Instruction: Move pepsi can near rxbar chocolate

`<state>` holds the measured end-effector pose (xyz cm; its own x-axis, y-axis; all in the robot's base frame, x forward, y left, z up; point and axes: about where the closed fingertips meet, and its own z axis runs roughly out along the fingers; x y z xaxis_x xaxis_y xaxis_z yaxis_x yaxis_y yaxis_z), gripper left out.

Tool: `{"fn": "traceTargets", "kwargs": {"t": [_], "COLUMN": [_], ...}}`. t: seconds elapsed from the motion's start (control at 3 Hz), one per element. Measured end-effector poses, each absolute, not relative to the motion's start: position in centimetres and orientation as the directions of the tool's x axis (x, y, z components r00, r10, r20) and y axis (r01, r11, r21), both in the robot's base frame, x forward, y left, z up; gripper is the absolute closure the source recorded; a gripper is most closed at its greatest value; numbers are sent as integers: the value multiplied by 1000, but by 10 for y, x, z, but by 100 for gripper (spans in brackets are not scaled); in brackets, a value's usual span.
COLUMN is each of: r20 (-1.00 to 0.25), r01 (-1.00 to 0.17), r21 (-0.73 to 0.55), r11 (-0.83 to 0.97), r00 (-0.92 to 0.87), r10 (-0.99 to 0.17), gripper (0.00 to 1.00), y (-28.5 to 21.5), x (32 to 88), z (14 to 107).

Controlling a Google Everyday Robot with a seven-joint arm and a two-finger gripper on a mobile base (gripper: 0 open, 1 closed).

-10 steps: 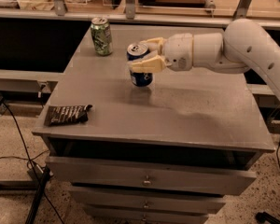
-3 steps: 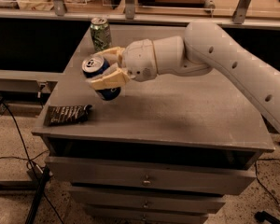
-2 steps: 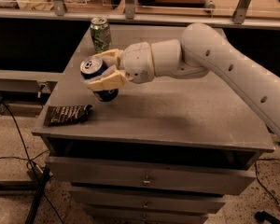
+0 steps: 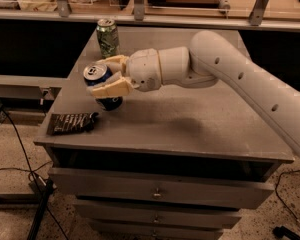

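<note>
The pepsi can (image 4: 99, 79) is dark blue with a silver top and stands tilted at the left of the grey table (image 4: 190, 124). My gripper (image 4: 106, 77) is opening around the can, with one tan finger (image 4: 111, 87) across its front and one behind it. The can's bottom is at or just above the tabletop. The rxbar chocolate (image 4: 71, 122) is a flat dark wrapper lying at the table's front left corner, a short way in front and left of the can.
A green-and-white can (image 4: 107, 37) stands at the table's back left. My white arm (image 4: 230, 79) reaches in from the right across the table. Drawers are below the front edge. Cables lie on the floor at the left.
The gripper has carried the can from the table's middle back to the left, and in the last second slightly lower and closer to the bar.
</note>
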<state>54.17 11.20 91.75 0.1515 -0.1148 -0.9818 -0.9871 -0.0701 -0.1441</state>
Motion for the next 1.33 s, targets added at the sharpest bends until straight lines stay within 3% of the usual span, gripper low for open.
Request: {"fn": "traceTargets", "kwargs": {"t": [1.0,1.33], "r20": [-982,-982], "r01": [-986,-986], "r21": [-143,-144], "r11": [-84,-88], "r00": [152,153], "r10": [-111,-110], "gripper": [16,0], "y": [119,121], "x": [538,537], "z": [918,919]}}
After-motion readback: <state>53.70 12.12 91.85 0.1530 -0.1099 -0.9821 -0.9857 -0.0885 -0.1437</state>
